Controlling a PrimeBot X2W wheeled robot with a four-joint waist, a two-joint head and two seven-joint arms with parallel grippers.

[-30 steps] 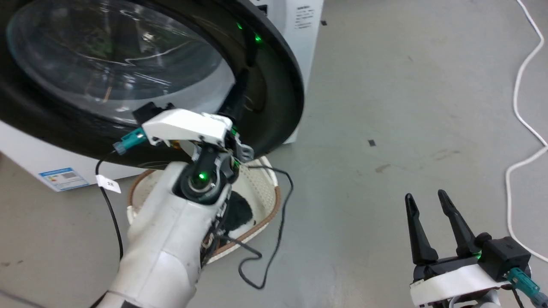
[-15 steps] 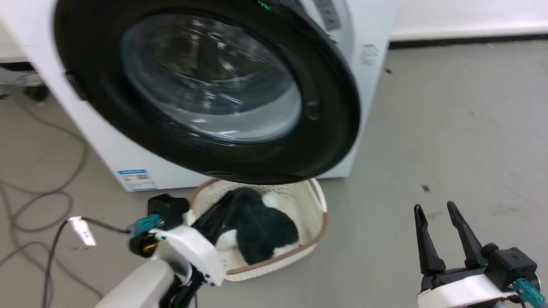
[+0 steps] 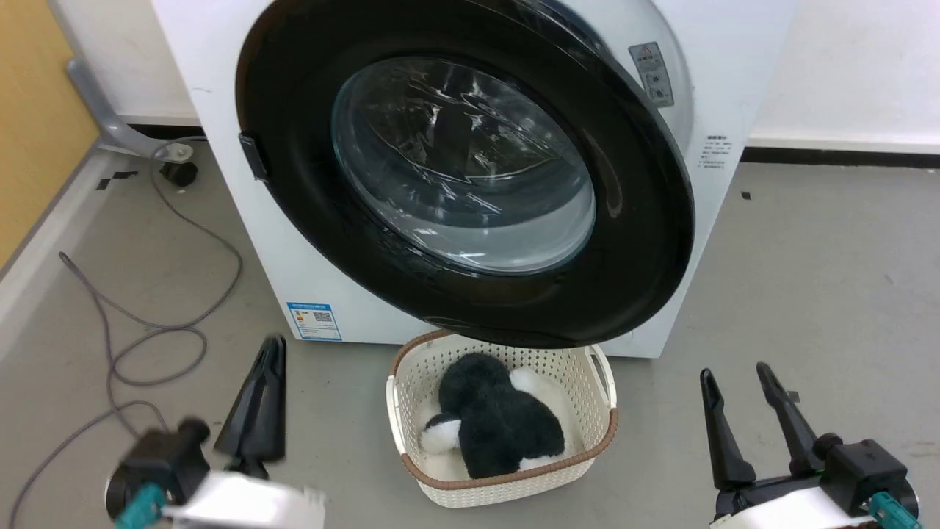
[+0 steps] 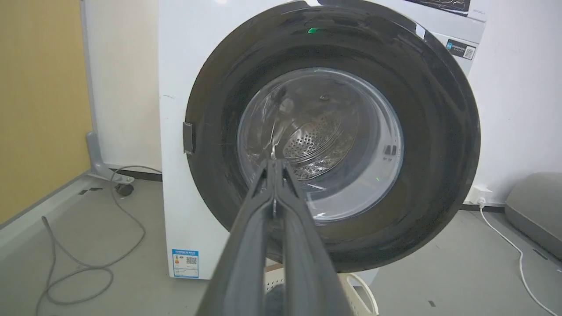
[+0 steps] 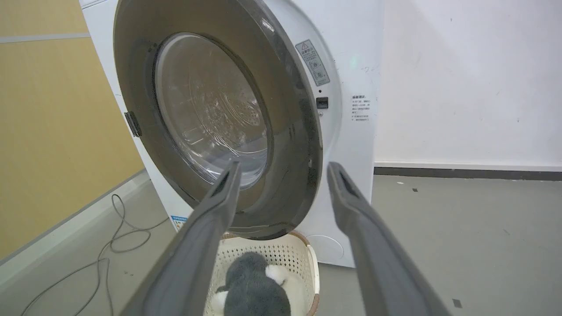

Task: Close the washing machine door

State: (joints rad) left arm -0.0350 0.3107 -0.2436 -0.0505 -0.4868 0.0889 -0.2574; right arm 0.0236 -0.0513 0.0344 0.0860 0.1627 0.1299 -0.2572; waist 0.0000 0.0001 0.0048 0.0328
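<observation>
The white washing machine [image 3: 308, 279] stands ahead. Its round black washing machine door [image 3: 646, 242] with the clear glass bowl [image 3: 470, 169] is swung most of the way in but stands ajar, its right edge off the front, as the right wrist view shows on the door [image 5: 303, 145]. My left gripper [image 3: 273, 345] is low at the left, apart from the door, fingers shut on nothing; in its wrist view the left gripper [image 4: 273, 163] points at the door's glass [image 4: 333, 131]. At the lower right my right gripper [image 3: 734, 375] is open and empty, and the right gripper [image 5: 284, 169] faces the door's free edge.
A white perforated basket [image 3: 507, 485] holding a black and white plush toy [image 3: 492, 426] sits on the floor right under the door. Grey cables [image 3: 147, 345] loop on the floor at the left by a yellow wall [image 3: 37, 110]. Bare grey floor [image 3: 822, 279] lies to the right.
My left arm has come away from the door's lower rim and moved to the left, fingers shut. The head view has shifted back and up. The right gripper stays open.
</observation>
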